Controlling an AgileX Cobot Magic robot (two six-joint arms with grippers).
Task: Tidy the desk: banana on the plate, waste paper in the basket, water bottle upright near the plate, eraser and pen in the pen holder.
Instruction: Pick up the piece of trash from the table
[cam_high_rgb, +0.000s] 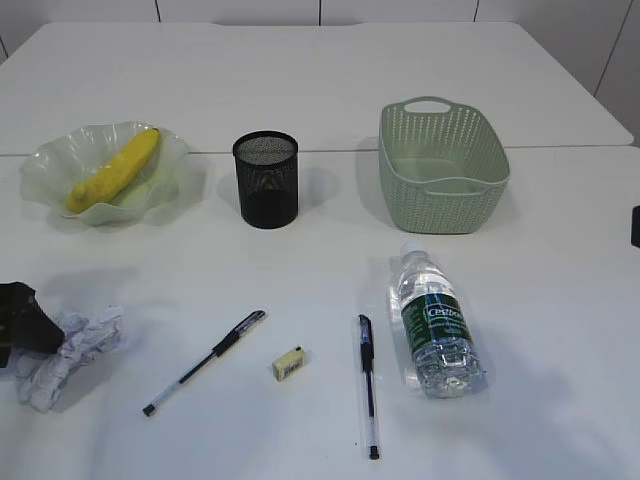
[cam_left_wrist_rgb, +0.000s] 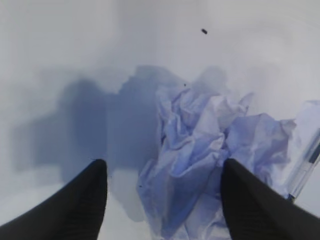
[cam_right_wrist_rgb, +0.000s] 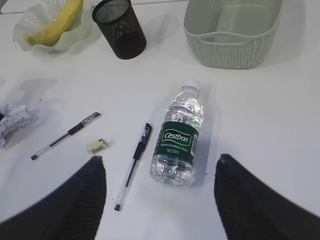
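Observation:
The banana (cam_high_rgb: 115, 168) lies on the clear plate (cam_high_rgb: 40, 165) at the back left. The crumpled waste paper (cam_high_rgb: 75, 350) lies at the front left. My left gripper (cam_left_wrist_rgb: 162, 200) is open, with the paper (cam_left_wrist_rgb: 200, 150) between its fingers; it shows at the left edge of the exterior view (cam_high_rgb: 20, 320). The water bottle (cam_high_rgb: 436, 322) lies on its side. Two pens (cam_high_rgb: 205, 362) (cam_high_rgb: 367, 383) and a small eraser (cam_high_rgb: 288, 364) lie on the table. My right gripper (cam_right_wrist_rgb: 160, 175) is open and empty, high up, off to the right of the bottle (cam_right_wrist_rgb: 180, 140).
The black mesh pen holder (cam_high_rgb: 266, 180) stands at the back centre. The green basket (cam_high_rgb: 440, 165) stands to its right, empty. In the right wrist view the pens (cam_right_wrist_rgb: 65, 136) (cam_right_wrist_rgb: 134, 165) and the eraser (cam_right_wrist_rgb: 97, 145) lie left of the bottle.

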